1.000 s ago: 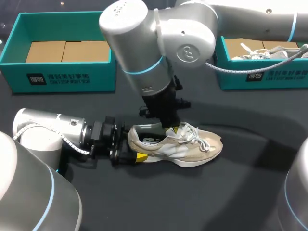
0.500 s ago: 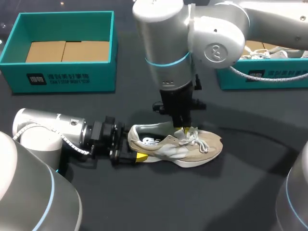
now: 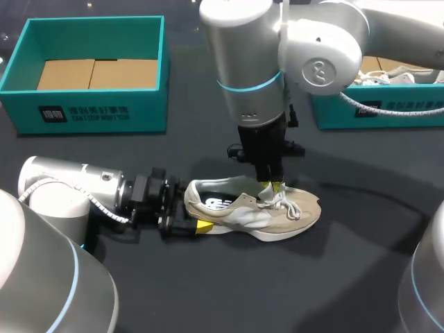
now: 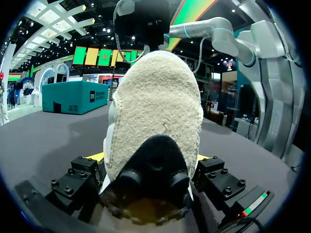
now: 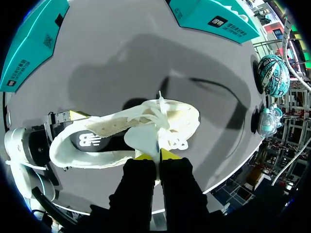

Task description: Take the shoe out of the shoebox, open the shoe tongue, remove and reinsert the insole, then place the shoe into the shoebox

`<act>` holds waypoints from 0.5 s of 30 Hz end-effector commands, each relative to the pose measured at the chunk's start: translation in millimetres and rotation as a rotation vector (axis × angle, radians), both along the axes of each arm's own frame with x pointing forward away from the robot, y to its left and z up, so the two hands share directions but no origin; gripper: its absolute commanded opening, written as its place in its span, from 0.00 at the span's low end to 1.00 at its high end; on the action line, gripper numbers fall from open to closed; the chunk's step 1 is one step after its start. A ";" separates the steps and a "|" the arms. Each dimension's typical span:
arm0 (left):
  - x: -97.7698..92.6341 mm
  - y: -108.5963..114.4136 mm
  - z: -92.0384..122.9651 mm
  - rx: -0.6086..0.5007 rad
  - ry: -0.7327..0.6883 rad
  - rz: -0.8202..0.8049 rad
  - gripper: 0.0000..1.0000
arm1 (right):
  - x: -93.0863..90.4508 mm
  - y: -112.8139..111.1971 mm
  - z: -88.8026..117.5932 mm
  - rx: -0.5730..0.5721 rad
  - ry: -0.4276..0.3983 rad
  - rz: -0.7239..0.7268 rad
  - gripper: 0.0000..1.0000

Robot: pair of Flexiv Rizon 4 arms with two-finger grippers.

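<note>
The left gripper (image 3: pixel 190 209) lies low along the tabletop (image 3: pixel 229 291), and its fingers (image 4: pixel 77 180) are clamped on the heel of the shoe (image 3: pixel 257 215) from both sides. The shoe rests upright on its sole near the middle of the tabletop, outside both boxes, toe pointing away from the left gripper. A dark insole (image 5: pixel 92 141) shows inside the shoe's opening. The right gripper (image 5: pixel 155 155) comes down from above, its fingers set narrow and pinching the shoe tongue (image 5: pixel 141 140) just behind the laces (image 3: pixel 288 202). At the far edge stand two teal boxes: the left shoebox (image 3: pixel 90 112), with bare cardboard inside, and the right shoebox (image 3: pixel 378 111), holding a pale shoe (image 3: pixel 392 76).
</note>
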State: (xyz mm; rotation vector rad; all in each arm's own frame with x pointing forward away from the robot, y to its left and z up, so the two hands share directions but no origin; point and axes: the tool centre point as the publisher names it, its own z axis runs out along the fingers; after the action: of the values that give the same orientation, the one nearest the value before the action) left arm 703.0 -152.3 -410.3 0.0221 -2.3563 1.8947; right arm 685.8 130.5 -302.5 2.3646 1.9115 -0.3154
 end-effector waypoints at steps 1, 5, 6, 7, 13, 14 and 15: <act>0.3 -0.4 -3.6 0.000 0.000 0.002 0.00 | -4.1 -18.1 -5.8 0.058 -0.006 -0.007 0.00; 0.3 -0.4 -3.6 0.000 0.000 0.002 0.00 | -4.8 -24.2 -8.5 0.078 -0.010 0.000 0.00; 0.3 -0.4 -3.6 0.000 0.000 0.002 0.00 | -5.1 -26.3 -9.6 0.081 -0.010 0.001 0.00; 0.3 -0.4 -3.6 0.000 0.000 0.002 0.00 | -5.5 -28.5 -11.0 0.082 -0.010 0.003 0.00; 0.3 -0.4 -3.6 0.000 0.000 0.002 0.00 | -5.0 -37.2 -16.4 0.070 0.029 -0.023 0.00; 0.3 -0.4 -3.6 0.000 0.000 0.002 0.00 | -5.0 -37.2 -16.4 0.070 0.029 -0.023 0.00; 0.3 -0.4 -3.6 0.000 0.000 0.002 0.00 | -5.0 -37.2 -16.4 0.070 0.029 -0.023 0.00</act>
State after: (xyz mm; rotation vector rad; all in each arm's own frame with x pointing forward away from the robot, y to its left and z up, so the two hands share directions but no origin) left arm 702.9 -152.3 -410.4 0.0222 -2.3564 1.8946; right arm 681.2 97.1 -315.8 2.4267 1.9329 -0.3125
